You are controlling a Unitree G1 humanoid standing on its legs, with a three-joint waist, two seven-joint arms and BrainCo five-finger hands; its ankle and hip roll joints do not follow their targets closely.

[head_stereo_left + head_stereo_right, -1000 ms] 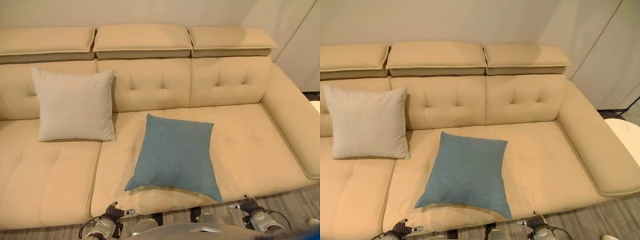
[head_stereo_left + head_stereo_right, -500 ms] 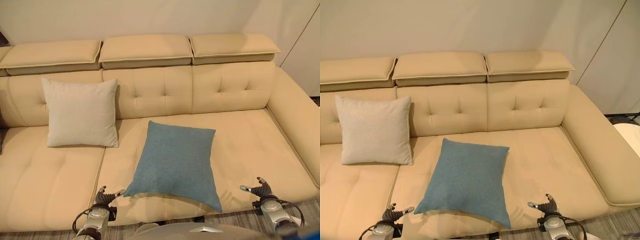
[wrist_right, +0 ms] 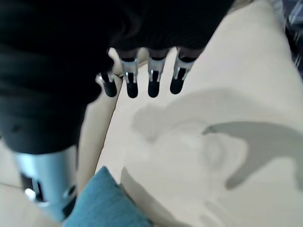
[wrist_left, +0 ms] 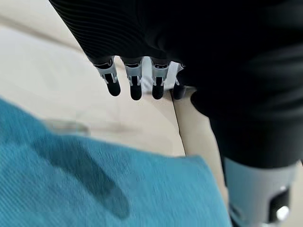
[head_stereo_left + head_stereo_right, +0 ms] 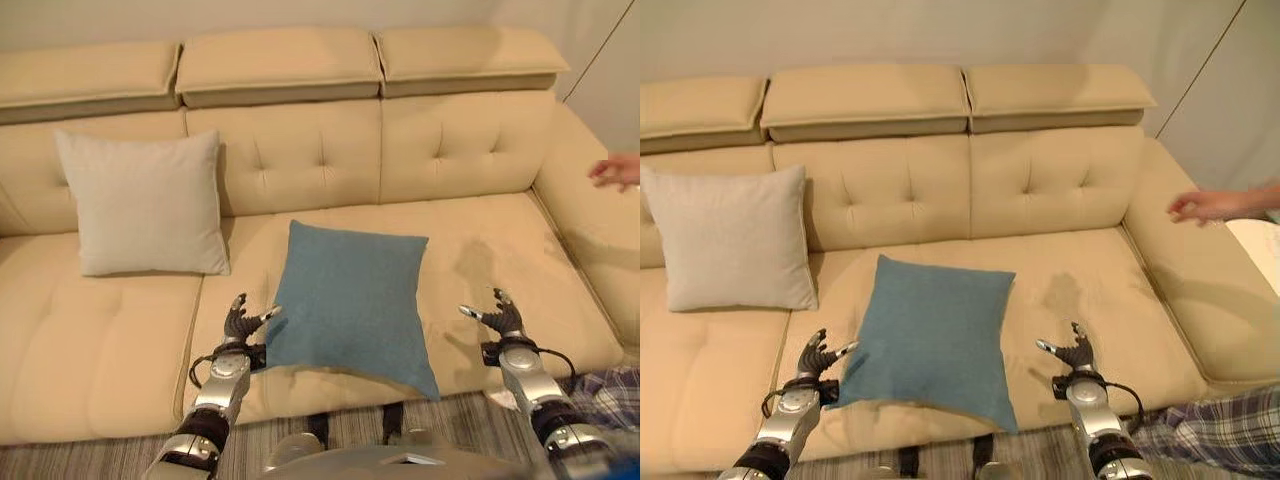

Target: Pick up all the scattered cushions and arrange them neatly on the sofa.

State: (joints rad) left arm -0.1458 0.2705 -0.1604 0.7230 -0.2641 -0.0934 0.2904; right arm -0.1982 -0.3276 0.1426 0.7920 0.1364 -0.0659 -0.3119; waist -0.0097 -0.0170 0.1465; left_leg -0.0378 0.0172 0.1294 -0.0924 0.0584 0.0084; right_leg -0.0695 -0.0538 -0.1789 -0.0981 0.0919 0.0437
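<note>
Now your two hands had come up from the bottom edge of the head views to flank the blue cushion lying flat on the middle seat of the sofa. Your left hand hung just beside the cushion's near left corner, fingers spread and holding nothing; its wrist view showed straight fingers above the blue cloth, not touching it. Your right hand was also spread and empty, over bare seat well to the right of the cushion. The white cushion was propped upright against the backrest on the left, as it had been a second earlier. A person's hand had appeared over the right armrest. You looked set for a two-handed lift, though the right hand had more ground to close.
</note>
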